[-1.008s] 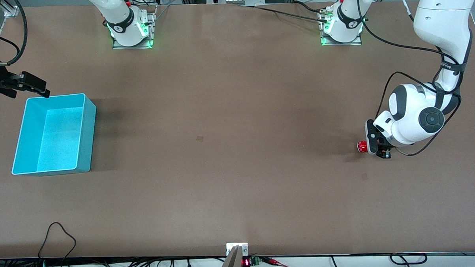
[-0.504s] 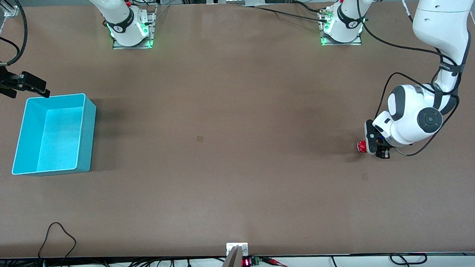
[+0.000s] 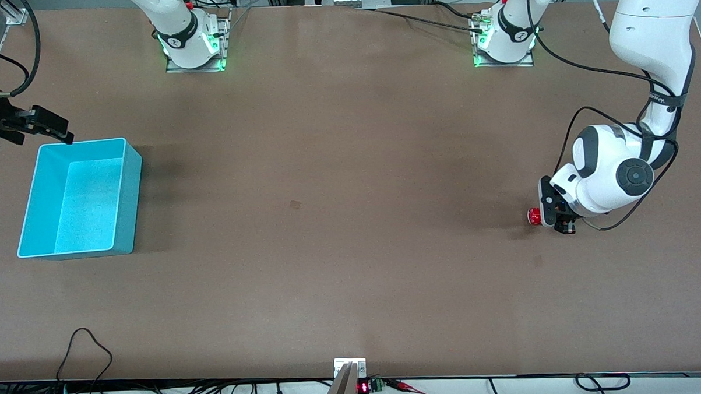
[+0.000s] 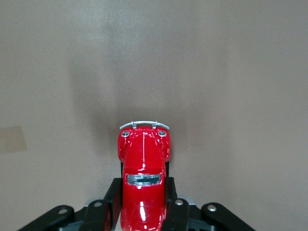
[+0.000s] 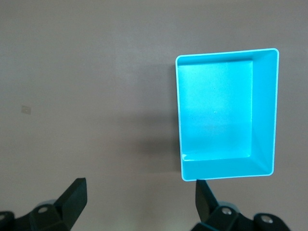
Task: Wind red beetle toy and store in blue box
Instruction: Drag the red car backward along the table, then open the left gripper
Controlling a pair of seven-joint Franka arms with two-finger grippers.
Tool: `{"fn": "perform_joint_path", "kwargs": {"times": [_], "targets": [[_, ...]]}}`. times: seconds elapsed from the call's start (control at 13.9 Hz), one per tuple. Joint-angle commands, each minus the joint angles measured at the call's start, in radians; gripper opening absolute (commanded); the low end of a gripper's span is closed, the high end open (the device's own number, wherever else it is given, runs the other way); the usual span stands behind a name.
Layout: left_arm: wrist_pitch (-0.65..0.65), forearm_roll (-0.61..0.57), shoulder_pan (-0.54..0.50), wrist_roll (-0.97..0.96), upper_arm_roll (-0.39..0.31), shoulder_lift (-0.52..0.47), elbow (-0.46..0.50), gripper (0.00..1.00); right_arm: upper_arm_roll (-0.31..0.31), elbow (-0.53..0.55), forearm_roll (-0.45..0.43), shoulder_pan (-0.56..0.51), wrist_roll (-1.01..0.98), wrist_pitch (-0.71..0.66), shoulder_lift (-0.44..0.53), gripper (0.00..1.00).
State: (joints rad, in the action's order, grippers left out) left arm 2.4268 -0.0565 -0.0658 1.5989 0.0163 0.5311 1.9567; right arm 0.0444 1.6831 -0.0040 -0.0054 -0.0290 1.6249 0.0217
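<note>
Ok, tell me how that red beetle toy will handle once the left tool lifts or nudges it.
The red beetle toy looks glossy and rounded, so it may slip between the left tool fingers that clamp its sides. It is a car, so it would probably roll if released on the table. Being tiny, it likely lifts easily.

Brown surface with a few small extras

A small dark square mark lies on the surface between the left claw and the right claw. A black cable loop lies nearer to the front camera than the right claw. A small red display sits at the surface's near edge.
</note>
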Motion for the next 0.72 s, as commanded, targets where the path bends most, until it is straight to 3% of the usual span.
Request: {"fn": "perform_joint_path", "kwargs": {"times": [0.0,0.43,0.65], "targets": [[-0.009,-0.014,-0.005,0.018,0.002,0.007,0.002,0.11,0.002,-0.014,0.012,-0.002,-0.011,-0.014,-0.002,1.00],[-0.012,-0.014,-0.080,0.059,-0.004,0.023,-0.009,0.12,0.002,-0.014,0.012,-0.002,-0.011,-0.014,0.000,1.00],[-0.008,-0.020,-0.178,0.149,-0.004,0.053,-0.042,0.13,0.002,-0.014,0.012,-0.002,-0.011,-0.014,0.000,1.00]]}}
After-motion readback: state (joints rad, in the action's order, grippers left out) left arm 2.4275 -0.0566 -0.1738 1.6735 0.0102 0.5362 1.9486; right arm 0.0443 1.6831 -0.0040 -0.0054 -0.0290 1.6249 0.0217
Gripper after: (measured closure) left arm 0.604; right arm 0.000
